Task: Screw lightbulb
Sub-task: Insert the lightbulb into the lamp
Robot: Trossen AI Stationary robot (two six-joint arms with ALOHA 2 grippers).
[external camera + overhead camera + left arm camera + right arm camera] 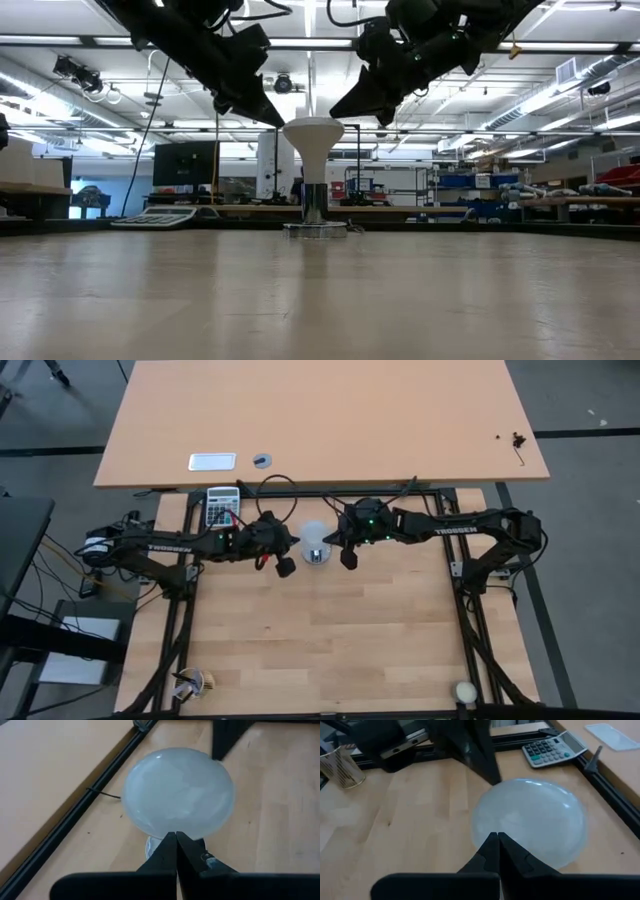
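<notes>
The white lightbulb (313, 135) stands upright, dome up, with its narrow base in the silver socket (315, 228), which rests on the table toward the far side (316, 555). My left gripper (272, 115) is shut and slants down at the dome's left side. My right gripper (340, 108) is also shut and slants down at the dome's right side. In each wrist view the dome (177, 792) (530, 822) sits just past the closed fingertips. My left gripper has its shut fingertips (170, 845) right at the left edge of the dome (288, 128), slanting down from the table's left; I cannot tell whether they touch it. My right gripper has its shut fingertips (492, 847) at the dome's upper right edge (338, 125), slanting down from the right; whether they touch it cannot be told.
A calculator (222, 505) lies at the far left, by the black frame rail (300, 493). A cream ball (465, 691) sits at the near right corner and a small holder (195, 682) at the near left. A second tabletop (320, 420) lies beyond the far edge.
</notes>
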